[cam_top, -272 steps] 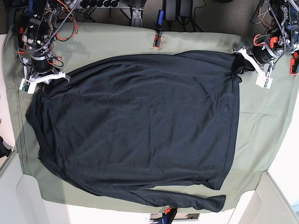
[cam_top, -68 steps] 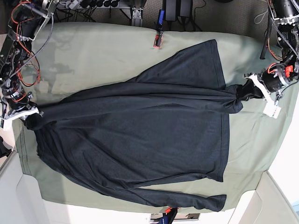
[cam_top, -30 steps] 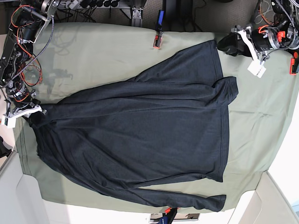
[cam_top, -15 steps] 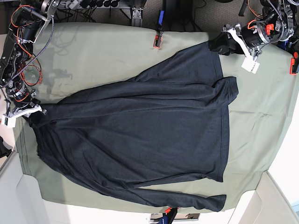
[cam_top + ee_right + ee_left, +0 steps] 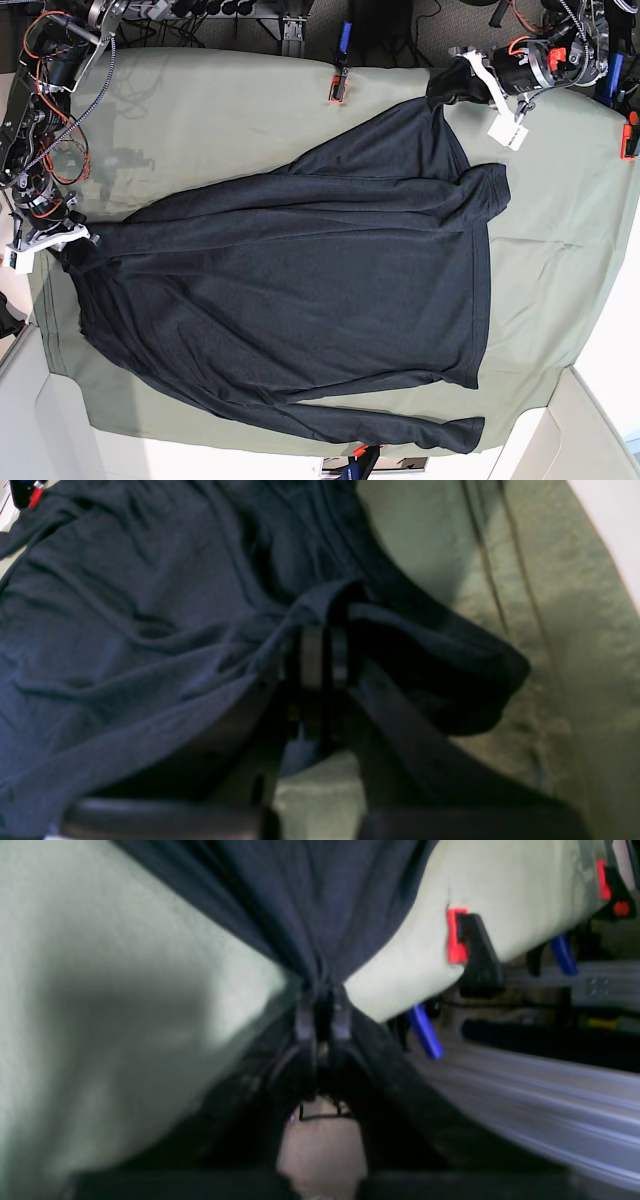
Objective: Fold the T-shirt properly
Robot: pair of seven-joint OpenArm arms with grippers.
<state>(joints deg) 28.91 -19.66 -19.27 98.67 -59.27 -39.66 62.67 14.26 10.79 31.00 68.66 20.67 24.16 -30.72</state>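
The dark navy T-shirt (image 5: 300, 290) lies spread on the sage-green cloth (image 5: 200, 110), with one folded part rising to a point at the back right. My left gripper (image 5: 447, 88) is shut on that point; in the left wrist view its closed gripper (image 5: 322, 1012) pinches the dark fabric (image 5: 320, 900). My right gripper (image 5: 62, 243) is shut on the shirt's left edge. In the right wrist view the closed gripper (image 5: 320, 652) holds a bunched fold of the shirt (image 5: 125, 605). A long sleeve (image 5: 440, 432) lies along the front edge.
A red-and-black clamp (image 5: 337, 88) holds the cloth at the back edge, and it also shows in the left wrist view (image 5: 470, 955). Another clamp (image 5: 358, 455) sits at the front edge and a red one (image 5: 628, 135) at the right. Cables and arm bases crowd the back corners.
My left gripper moved back and leftward to the shirt's raised point, closed on it and shifted it slightly left. My right gripper moved forward along the left edge.
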